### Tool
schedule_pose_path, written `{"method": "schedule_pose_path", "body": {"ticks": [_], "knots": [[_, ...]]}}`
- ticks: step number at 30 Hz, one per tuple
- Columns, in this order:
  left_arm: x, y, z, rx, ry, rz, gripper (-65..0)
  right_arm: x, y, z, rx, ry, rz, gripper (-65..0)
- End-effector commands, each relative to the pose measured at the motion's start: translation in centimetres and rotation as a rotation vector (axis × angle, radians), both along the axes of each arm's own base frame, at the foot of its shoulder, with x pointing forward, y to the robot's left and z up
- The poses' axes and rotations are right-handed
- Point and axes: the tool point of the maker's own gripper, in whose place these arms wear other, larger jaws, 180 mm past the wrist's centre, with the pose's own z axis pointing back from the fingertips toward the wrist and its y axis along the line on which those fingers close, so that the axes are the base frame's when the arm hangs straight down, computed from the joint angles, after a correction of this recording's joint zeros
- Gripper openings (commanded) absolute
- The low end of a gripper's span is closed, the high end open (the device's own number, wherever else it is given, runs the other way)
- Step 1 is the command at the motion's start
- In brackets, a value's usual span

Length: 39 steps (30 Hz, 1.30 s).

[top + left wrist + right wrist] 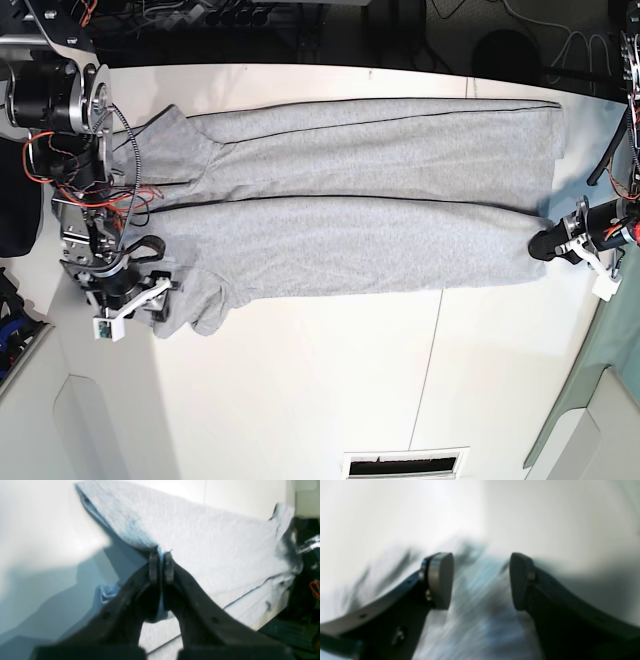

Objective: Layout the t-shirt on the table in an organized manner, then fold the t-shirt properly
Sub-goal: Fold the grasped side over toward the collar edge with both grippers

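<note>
The heather-grey t-shirt lies stretched across the white table, with a long crease down its middle; no lettering shows. My left gripper is at the shirt's right end. In the left wrist view it is shut on the edge of the t-shirt. My right gripper is at the shirt's lower left corner, by the sleeve. In the right wrist view it is open over blurred grey cloth, with nothing held.
A thin dark seam runs across the table. A vented slot sits at the front edge. Red and black cables hang along the arm on the left. A teal surface borders the table on the right.
</note>
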Motion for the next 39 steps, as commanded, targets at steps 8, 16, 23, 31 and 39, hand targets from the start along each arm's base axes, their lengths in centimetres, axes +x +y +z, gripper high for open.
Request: {"method": "schedule_pose_path", "body": {"ticks": [8,16,23,31,39], "knots": [[1.6,0.6,1.9,0.001,-0.068,0.008,-65.0,-0.1,1.1,-0.3,-0.042,-0.032,0.06,-36.2],[1.6,0.7,1.9,0.001,-0.072,0.012,-65.0,1.5,1.7,2.1,-0.145,-0.086,0.15,-65.0],[2.3,1.5,3.4,-0.014,-0.112,0.034,-65.0,3.4,1.7,6.4,-0.172,-0.204,0.16,-65.0],[3.5,3.0,7.3,0.054,-0.198,-0.006,-65.0,4.2,2.0,12.5,-0.081,-0.348,0.193,-65.0],[2.4,2.2,6.7,0.065,-0.139,-0.076,-65.0,1.6,0.8,11.5,0.006,-0.317,0.175,-65.0]]}}
